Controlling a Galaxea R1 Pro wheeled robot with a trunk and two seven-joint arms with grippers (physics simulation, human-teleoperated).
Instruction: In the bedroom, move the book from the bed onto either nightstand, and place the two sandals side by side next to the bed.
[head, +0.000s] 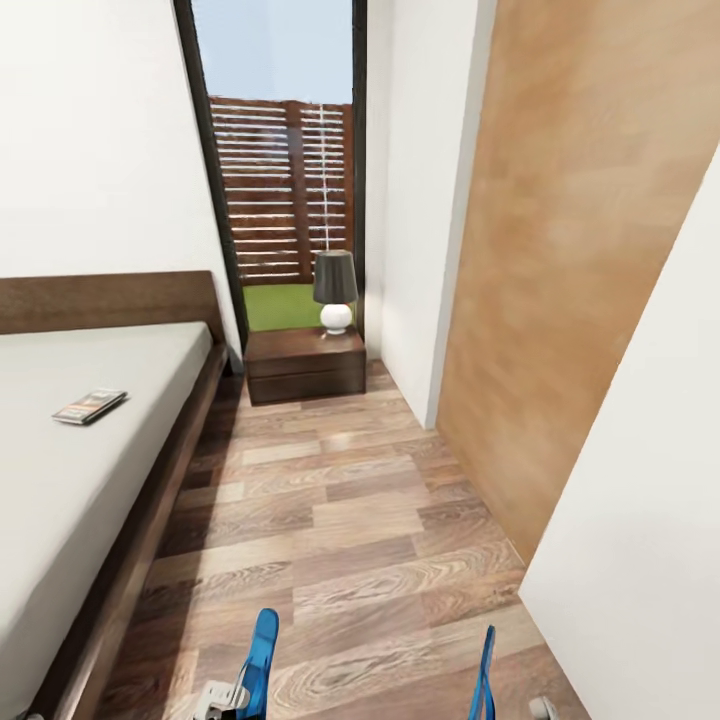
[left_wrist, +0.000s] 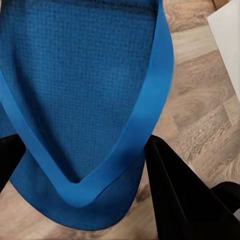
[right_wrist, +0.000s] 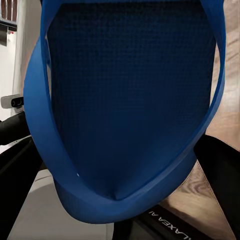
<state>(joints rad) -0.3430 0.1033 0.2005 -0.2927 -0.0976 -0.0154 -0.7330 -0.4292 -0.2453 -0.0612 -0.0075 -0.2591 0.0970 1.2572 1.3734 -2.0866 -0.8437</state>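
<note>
Head view shows both arms carrying a sandal (head: 262, 650), (head: 485, 670), jaws closed on each, book (head: 90, 405) on the bed (head: 60, 480); released unevenly beside the bed, the pair could land askew.

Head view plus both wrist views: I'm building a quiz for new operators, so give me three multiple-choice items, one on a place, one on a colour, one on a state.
1. Where does the book lie?
A on the bed
B on the nightstand
C on the floor

2. What colour is the lamp shade?
A red
B dark grey
C yellow

3. What do the grippers hold?
A nothing
B one book each
C one sandal each

Key: 1 A, it rests on the mattress. 2 B, dark shade over a white base. 3 C, the left gripper and right gripper each clamp a blue sandal.
</note>
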